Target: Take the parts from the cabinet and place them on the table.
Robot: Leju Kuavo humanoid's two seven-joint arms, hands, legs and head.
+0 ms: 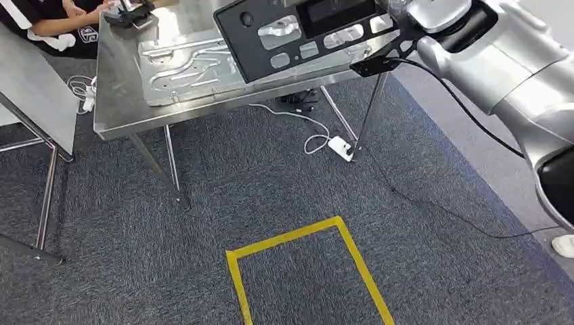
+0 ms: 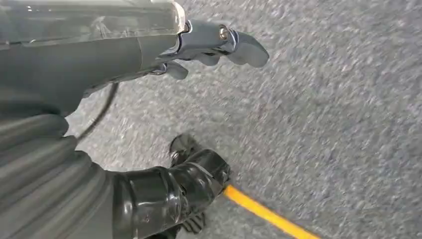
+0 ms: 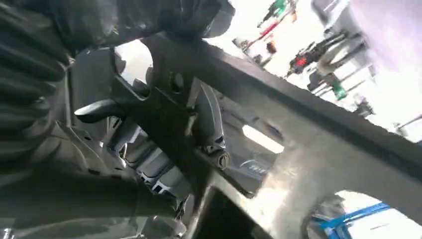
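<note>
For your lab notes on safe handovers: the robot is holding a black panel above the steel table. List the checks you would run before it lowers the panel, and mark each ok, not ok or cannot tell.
1. Right hand grips the black panel: ok, fingers wrap through a cutout.
2. Panel is over the table: ok.
3. Landing spot free: not ok, a silver metal part already lies beneath the panel.
4. Person at the far corner is away from the panel: ok.
5. Left hand out of the way: ok, it hangs over the carpet holding nothing.
6. Panel's height above the table: cannot tell.
</note>
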